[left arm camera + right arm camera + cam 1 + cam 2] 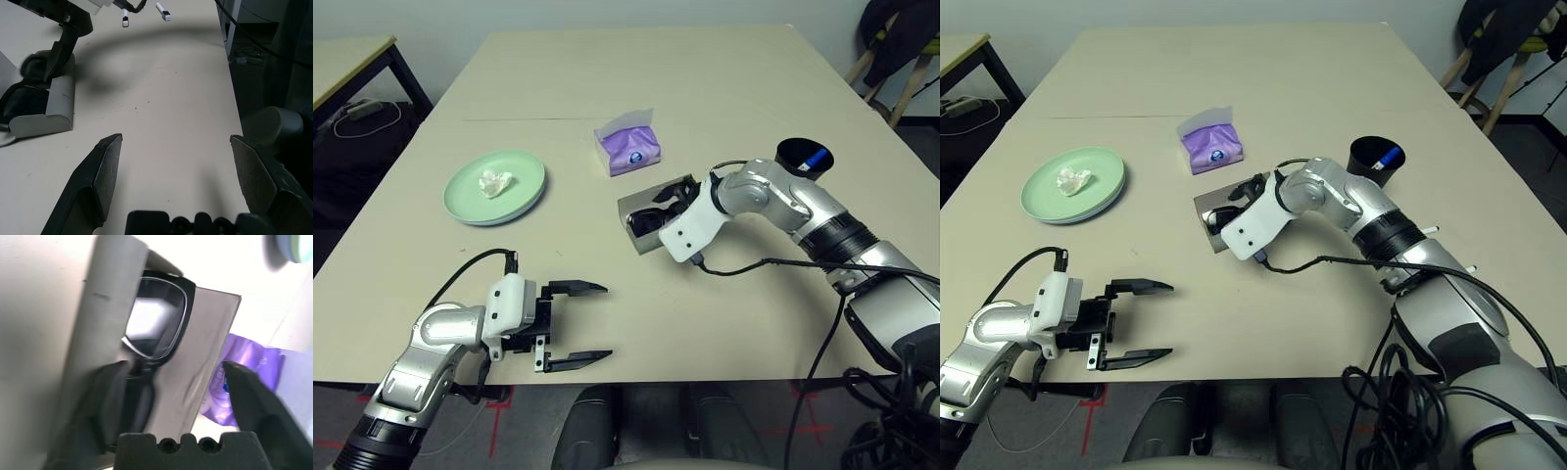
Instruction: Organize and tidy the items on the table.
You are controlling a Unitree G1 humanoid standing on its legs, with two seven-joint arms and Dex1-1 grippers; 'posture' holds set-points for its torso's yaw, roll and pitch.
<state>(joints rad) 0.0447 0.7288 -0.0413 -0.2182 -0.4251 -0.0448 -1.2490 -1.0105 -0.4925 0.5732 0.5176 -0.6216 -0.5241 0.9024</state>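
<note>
On the table (705,78), a grey glasses case (641,223) lies open at the middle with black sunglasses (156,333) inside. My right gripper (653,208) reaches into the case, open, one finger on each side of the sunglasses. My left gripper (607,321) hovers open and holding nothing near the table's front edge. A mint green plate (524,191) at the left carries a crumpled white tissue (494,183), and a pale blue rim shows beneath the plate. The purple tissue pack (628,147) stands behind the case. A black cup (805,155) at the right holds a blue-capped pen. White marker (164,12) ends lie beyond my right arm.
A smaller table with black legs (352,59) stands at the back left, with cables on the floor under it. A chair with dark cloth (901,44) is at the back right. A black cable (744,266) from my right arm trails across the tabletop.
</note>
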